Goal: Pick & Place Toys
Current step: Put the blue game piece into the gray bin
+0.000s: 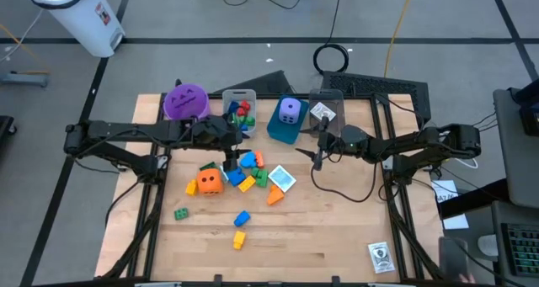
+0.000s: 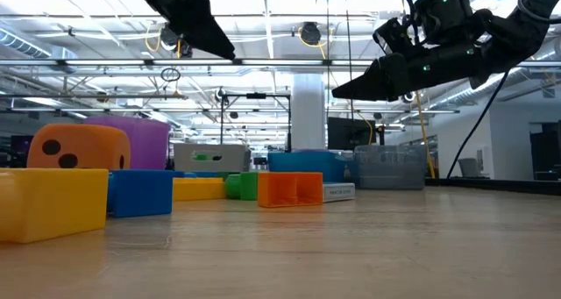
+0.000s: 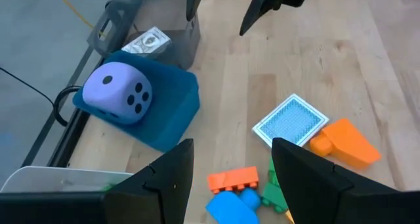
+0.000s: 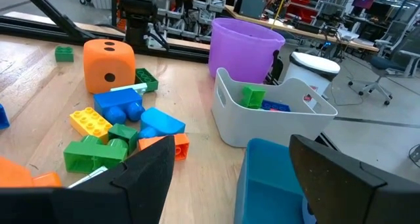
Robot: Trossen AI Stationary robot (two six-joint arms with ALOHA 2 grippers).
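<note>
Plastic toys in bright colours are scattered over the middle of a pale wooden table (image 1: 337, 228). Furthest left, a small green brick (image 1: 181, 213) lies alone; next comes an orange die (image 1: 210, 181) with dark dots, then a heap of blue, green, yellow and orange bricks (image 1: 248, 173), with a printed white card pack (image 1: 282, 179) at its right edge. Nearer the front, a blue brick (image 1: 242, 218) and a yellow brick (image 1: 239, 239) lie apart from the heap. Along the far edge, from left to right, a purple cup (image 1: 184, 101), a grey bin (image 1: 240, 104) holding red, green and blue bricks, a blue bin (image 1: 285, 127) holding a purple die (image 1: 290, 109), and a clear bin (image 1: 327, 108) holding a printed card pack are lined up. A card (image 1: 381, 256) lies at the near right corner. Grey floor with dark lines, cables and a white bin are seen around the table; in the low view a hall with ceiling lights and shelving is seen behind.

The left gripper (image 1: 230, 155) is held above the far left part of the heap, its fingers apart and nothing between them; the bricks are seen just beneath and right of it. The right gripper (image 1: 319, 153) is held over bare wood right of the printed white card pack, fingers spread and empty, with the heap well to its left.
</note>
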